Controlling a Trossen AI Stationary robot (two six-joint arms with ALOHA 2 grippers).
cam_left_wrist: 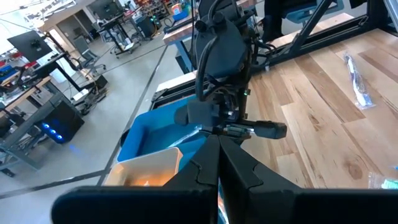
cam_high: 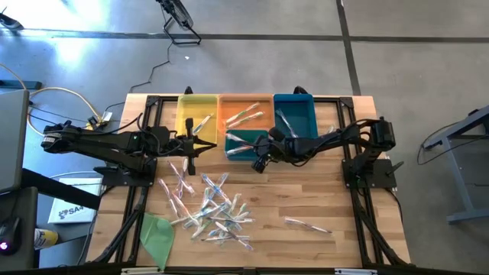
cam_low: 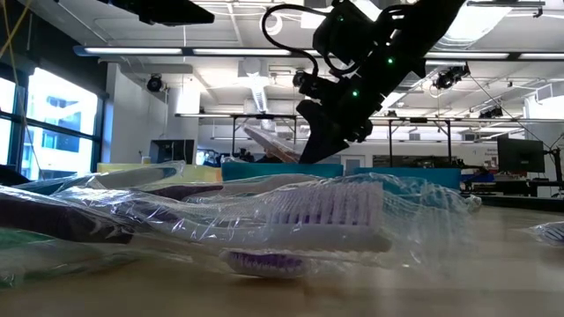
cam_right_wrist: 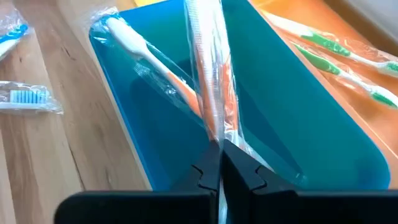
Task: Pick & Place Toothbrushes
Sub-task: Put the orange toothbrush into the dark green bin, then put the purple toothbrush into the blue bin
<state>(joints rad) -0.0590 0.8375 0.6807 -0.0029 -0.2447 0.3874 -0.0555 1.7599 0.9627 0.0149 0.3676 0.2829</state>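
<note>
While my right gripper (cam_right_wrist: 219,163) hangs over the small teal bin (cam_right_wrist: 298,93), its fingers are pinched tight on a clear-wrapped toothbrush (cam_right_wrist: 208,68) with orange accents, which sticks out ahead of the fingertips above the bin's inside. A second orange-and-white toothbrush (cam_right_wrist: 134,43) lies in that bin, leaning on its wall.

Reading the table from above as a clock face, with the row of bins at 12, the teal bin sits just below 12, touching the near side of the orange bin (cam_high: 244,97). The yellow bin (cam_high: 197,114) is toward 11 and the blue bin (cam_high: 294,114) toward 1; each holds a toothbrush or two. The main heap of toothbrushes (cam_high: 210,210) lies loose on the wood at about 6 to 7, well apart from the bins, with one lone toothbrush (cam_high: 307,224) out toward 4. A flat green sheet (cam_high: 157,233) lies at 8.

My left gripper (cam_high: 208,143) waits near 10, just in front of the yellow bin, fingers pressed together with nothing between them.
</note>
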